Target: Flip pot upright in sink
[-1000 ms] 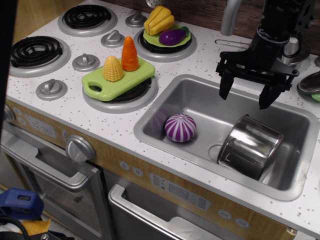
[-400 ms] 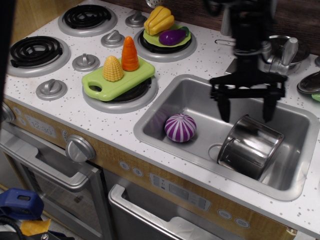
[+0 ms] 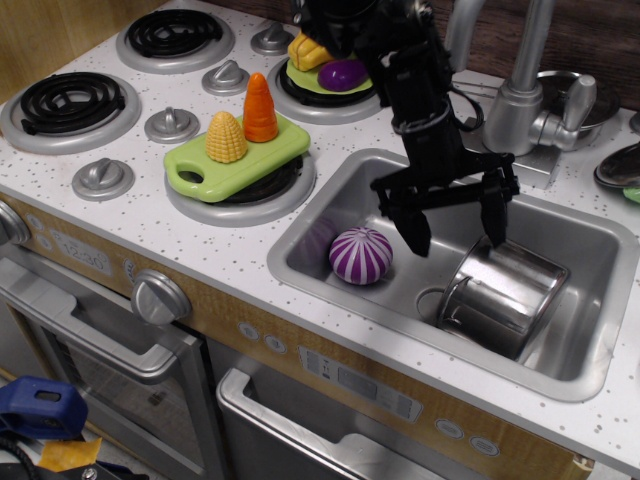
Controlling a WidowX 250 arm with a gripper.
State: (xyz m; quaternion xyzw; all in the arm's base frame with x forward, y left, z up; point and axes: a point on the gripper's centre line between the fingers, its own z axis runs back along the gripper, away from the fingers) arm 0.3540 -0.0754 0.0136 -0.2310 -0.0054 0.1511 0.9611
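End effector (image 3: pixel 455 232) hangs spread wide and empty, low over the sink (image 3: pixel 318 216), one finger at the far rim of the pot (image 3: pixel 502 295). The pot lies tipped on its side in the right half of the basin, mouth toward the near left. Trouble ahead: polished round steel could slide or roll away from a shallow pinch, or knock the striped ball (image 3: pixel 361 255) just left.
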